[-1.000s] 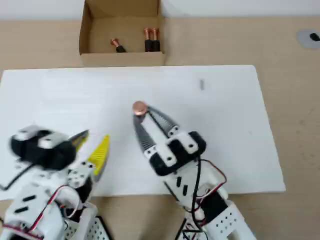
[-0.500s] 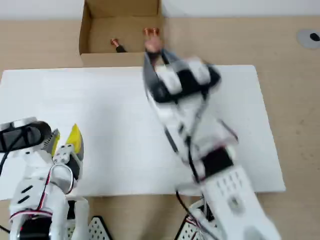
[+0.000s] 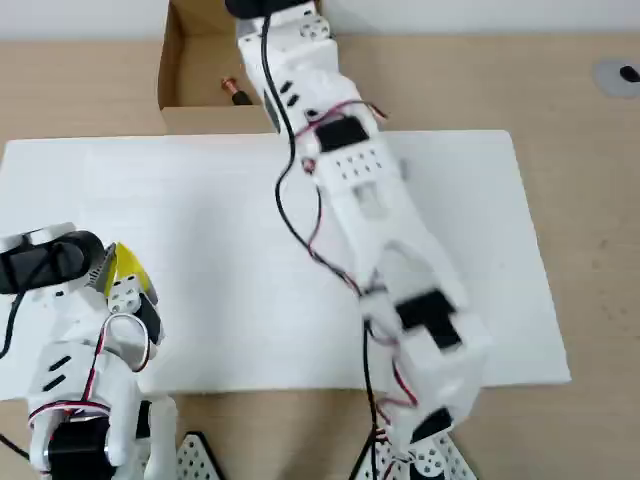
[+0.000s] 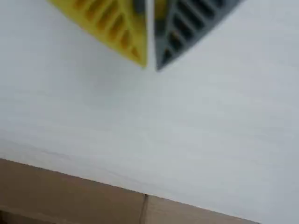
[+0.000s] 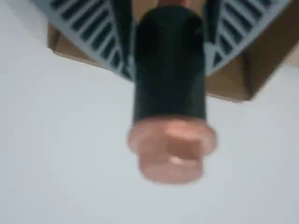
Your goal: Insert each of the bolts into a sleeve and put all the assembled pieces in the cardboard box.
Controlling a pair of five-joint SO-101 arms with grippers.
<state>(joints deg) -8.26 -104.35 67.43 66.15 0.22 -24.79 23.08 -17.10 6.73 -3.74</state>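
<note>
Sleeved bolt (image 5: pixel 170 100) in the right gripper (image 5: pixel 169 70) — at the cardboard box (image 3: pixel 172 72)

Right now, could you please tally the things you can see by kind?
Pieces: 2, one boxed, one gripped
Box: 1
Mat: 1
Arms: 2
Total: 6

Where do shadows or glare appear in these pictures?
High view: even light, no hard shadow or glare on the white board. Left wrist view: only faint grey shading on the board near the left gripper. Right wrist view: a small glint on the bolt protruding from the sleeve in the right gripper.
</note>
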